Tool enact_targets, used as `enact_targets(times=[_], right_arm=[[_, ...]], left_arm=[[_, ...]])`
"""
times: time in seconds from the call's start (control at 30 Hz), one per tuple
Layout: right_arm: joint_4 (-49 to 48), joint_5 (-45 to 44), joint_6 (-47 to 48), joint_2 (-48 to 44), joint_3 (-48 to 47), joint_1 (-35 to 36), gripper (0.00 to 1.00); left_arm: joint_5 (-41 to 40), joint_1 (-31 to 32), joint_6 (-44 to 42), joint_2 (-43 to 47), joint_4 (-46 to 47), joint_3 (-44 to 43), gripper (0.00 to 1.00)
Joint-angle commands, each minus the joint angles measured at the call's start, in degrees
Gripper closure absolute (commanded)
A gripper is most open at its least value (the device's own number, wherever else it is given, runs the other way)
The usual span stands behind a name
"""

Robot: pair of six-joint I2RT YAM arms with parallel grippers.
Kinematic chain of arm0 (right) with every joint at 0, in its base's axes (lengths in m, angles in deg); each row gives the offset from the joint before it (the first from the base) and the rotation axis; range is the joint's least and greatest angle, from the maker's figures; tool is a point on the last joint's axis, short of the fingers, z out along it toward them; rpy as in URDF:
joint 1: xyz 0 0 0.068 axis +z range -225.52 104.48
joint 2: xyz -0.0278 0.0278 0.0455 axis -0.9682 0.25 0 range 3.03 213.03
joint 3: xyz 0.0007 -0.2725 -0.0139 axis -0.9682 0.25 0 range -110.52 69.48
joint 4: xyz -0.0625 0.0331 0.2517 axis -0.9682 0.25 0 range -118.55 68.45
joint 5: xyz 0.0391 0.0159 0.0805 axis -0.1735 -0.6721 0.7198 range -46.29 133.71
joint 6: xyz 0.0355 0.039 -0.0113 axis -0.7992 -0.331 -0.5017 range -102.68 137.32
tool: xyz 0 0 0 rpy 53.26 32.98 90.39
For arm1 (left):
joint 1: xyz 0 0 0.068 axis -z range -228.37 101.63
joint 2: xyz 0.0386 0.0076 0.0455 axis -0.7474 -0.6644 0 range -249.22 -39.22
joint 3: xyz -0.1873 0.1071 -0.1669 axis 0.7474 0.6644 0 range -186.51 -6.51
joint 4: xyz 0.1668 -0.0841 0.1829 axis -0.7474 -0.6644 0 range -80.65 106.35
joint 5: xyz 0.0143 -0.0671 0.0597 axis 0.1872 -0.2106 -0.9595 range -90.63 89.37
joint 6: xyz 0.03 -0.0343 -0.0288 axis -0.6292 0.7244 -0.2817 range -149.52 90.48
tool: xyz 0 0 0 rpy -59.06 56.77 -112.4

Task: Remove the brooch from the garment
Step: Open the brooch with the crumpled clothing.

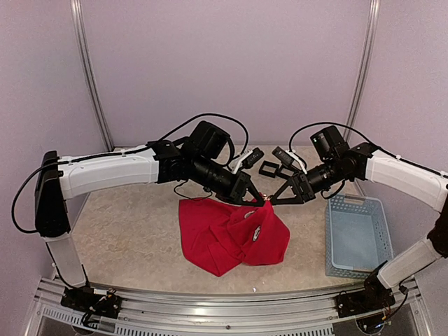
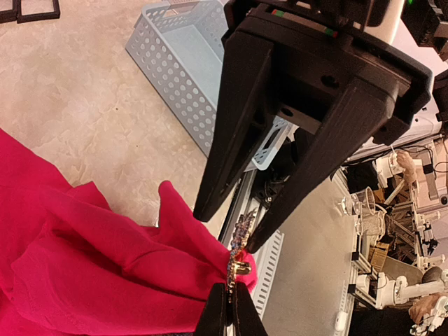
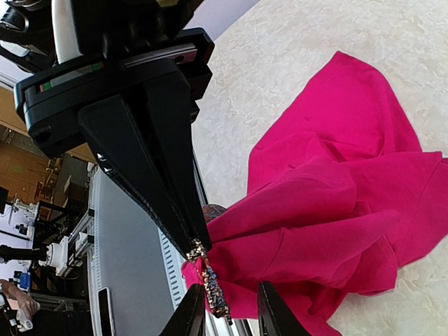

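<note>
left gripper [image 2: 229,299]: jaws clamped on garment [image 2: 91,266] fold by brooch [image 2: 241,234] | right gripper [image 3: 229,288]: jaws apart, straddling brooch | garment partly on tabletop [image 1: 126,217]

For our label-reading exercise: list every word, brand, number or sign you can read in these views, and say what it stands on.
No text can be read anywhere.
On the garment, a small pale mark: too blurred to read.
On the basket: no lettering visible.
</note>
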Motion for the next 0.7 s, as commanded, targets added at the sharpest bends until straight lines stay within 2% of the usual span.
enact_targets(times=[0.0, 0.13, 0.3, 0.57, 0.67], right_arm=[[-1.0, 1.2, -0.2, 1.2, -0.5, 0.2, 0.79], [-1.1, 1.3, -0.1, 1.3, -0.5, 0.2, 0.87], [-1.2, 1.4, -0.2, 0.9, -0.7, 0.2, 0.78], [-3.9, -0.3, -2.8, -2.0, -0.8, -0.1, 0.80], [-4.5, -0.5, -3.3, -2.4, -0.6, -0.2, 0.83]], left_arm=[[0.8, 0.5, -0.6, -0.3, 0.7, -2.0, 1.00], [0.9, 0.4, -0.5, -0.5, 0.7, -2.3, 1.00], [1.1, 0.5, -0.5, -0.9, 0.4, -2.4, 1.00], [1.1, 0.6, -0.3, -0.7, 0.3, -2.0, 1.00], [0.9, 0.5, -0.3, -0.6, -0.1, -1.9, 1.00]])
